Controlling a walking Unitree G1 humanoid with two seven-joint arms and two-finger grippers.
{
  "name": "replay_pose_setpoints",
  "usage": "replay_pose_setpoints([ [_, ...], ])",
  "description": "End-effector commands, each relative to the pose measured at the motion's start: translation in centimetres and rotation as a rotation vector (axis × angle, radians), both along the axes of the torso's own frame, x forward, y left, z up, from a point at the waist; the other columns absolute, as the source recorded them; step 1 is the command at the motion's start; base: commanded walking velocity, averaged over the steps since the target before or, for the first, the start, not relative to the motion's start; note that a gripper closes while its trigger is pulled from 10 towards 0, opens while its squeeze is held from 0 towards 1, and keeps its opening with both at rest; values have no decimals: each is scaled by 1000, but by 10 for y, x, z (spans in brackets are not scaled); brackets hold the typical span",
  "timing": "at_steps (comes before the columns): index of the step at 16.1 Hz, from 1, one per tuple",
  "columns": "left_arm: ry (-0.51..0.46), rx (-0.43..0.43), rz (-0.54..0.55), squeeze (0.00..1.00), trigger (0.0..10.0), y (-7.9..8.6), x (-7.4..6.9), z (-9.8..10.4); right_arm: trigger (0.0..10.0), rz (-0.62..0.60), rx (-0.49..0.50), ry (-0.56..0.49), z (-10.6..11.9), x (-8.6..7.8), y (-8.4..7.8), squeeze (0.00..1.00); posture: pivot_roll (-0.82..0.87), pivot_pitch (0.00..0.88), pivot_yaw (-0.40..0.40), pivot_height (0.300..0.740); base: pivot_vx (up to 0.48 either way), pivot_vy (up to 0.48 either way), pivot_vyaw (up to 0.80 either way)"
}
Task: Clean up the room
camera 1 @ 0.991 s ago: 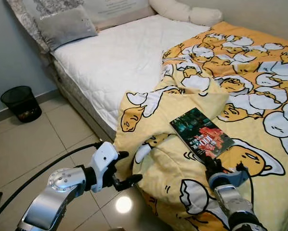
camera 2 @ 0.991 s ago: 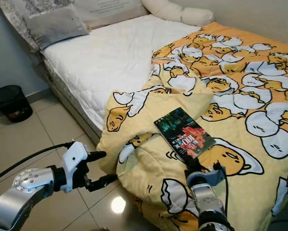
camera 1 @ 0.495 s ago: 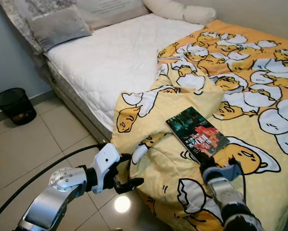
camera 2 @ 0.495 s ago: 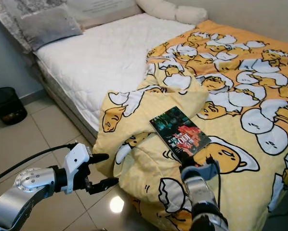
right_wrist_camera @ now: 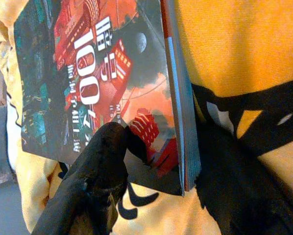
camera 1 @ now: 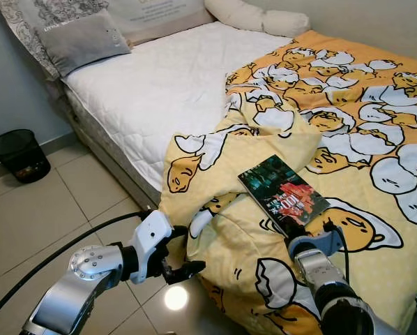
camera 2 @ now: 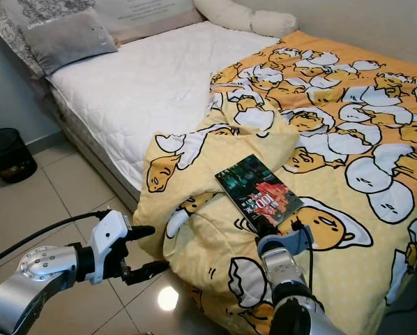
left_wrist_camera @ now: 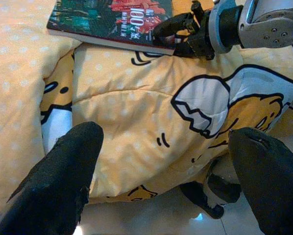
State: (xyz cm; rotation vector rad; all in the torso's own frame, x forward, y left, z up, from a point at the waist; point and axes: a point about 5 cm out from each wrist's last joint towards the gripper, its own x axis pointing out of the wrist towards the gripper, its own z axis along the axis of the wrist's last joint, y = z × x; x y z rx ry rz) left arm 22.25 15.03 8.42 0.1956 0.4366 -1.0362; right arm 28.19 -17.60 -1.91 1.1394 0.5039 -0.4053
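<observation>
The right gripper (right_wrist_camera: pixel 151 161) has closed in on the near corner of the dark paperback book with red artwork (camera 1: pixel 284 195), its fingers now straddling that corner, not yet clamped. The book lies on the rumpled yellow egg-print duvet (camera 1: pixel 348 132) near the bed's foot edge. The left gripper (camera 1: pixel 183 248) hovers wide open beside the overhang; pickup looks imminent.

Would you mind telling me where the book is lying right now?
The book lies on the yellow blanket near the bed's foot corner, right of centre in the head views, with the right gripper at its near corner.
</observation>
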Motion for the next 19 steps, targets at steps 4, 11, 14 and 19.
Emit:
replay_pose_setpoints([
  [4,-14,15,-3,1000,10000,3,0,5,4745,-91,182,-197,25,26,10,0,150,0,89,740,0,0,0],
  [11,-17,15,4,996,10000,3,0,6,0,-88,195,-285,48,46,13,0,160,0,79,740,0,0,0],
  [14,-17,15,6,996,10000,4,0,6,0,-86,198,-285,47,47,15,0,159,0,80,740,0,0,0],
  [19,-33,10,27,996,10000,1,6,3,0,-81,145,-288,42,41,6,0,137,0,60,740,0,0,0],
])
